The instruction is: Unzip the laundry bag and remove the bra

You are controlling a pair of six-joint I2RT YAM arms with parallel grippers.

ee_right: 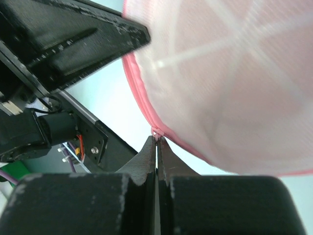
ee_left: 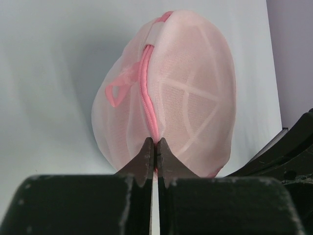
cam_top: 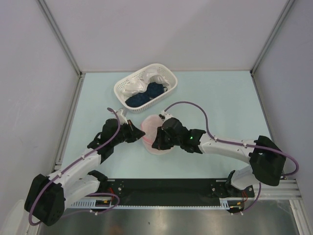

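Observation:
The laundry bag (cam_top: 152, 133) is a round pouch of translucent white mesh with pink zip edging, held between both arms at the table's middle. In the left wrist view the laundry bag (ee_left: 181, 93) stands on edge with its zip line running down to my left gripper (ee_left: 155, 142), which is shut on the pink edging. My right gripper (ee_right: 157, 139) is shut on the pink edging at the rim of the laundry bag (ee_right: 234, 98). The zip looks closed. The bra is hidden; only a pinkish tint shows through the mesh.
A white lattice basket (cam_top: 169, 81) stands at the back centre, holding a white cloth (cam_top: 137, 85) and a dark blue cloth (cam_top: 146, 95). Grey walls enclose the table on three sides. The black base rail (cam_top: 166, 188) runs along the near edge.

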